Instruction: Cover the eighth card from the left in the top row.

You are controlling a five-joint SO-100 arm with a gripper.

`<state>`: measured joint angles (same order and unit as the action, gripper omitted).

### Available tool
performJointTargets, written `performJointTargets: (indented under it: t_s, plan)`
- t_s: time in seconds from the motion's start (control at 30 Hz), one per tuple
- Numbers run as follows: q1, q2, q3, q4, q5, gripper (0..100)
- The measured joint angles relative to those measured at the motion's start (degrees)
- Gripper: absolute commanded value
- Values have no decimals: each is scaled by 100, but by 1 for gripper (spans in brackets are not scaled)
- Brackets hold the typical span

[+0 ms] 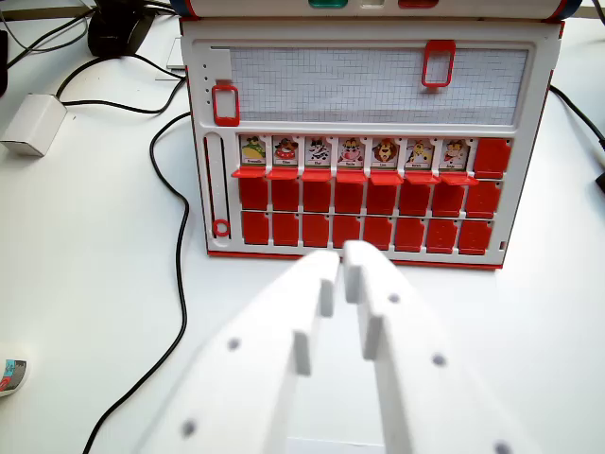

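While the gripper (341, 257) hangs with fingers nearly pressed together, holding nothing, just before the game board (364, 142), the eighth flap (492, 157) at the top row's right end already looks closed; light, stiff, hinged plastic, best nudged at its edge.

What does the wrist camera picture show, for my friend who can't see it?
A red game board lies on a white table; its top row shows seven animal cards, with the eighth flap shut. The robot's white fingers, nearly closed, hover near the board's front edge.
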<state>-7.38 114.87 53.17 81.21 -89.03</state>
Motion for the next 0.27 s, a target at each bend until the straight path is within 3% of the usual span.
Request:
performJointTargets:
  t_s: [0.27]
  plan:
    - [0, 0, 0, -53, 0, 0]
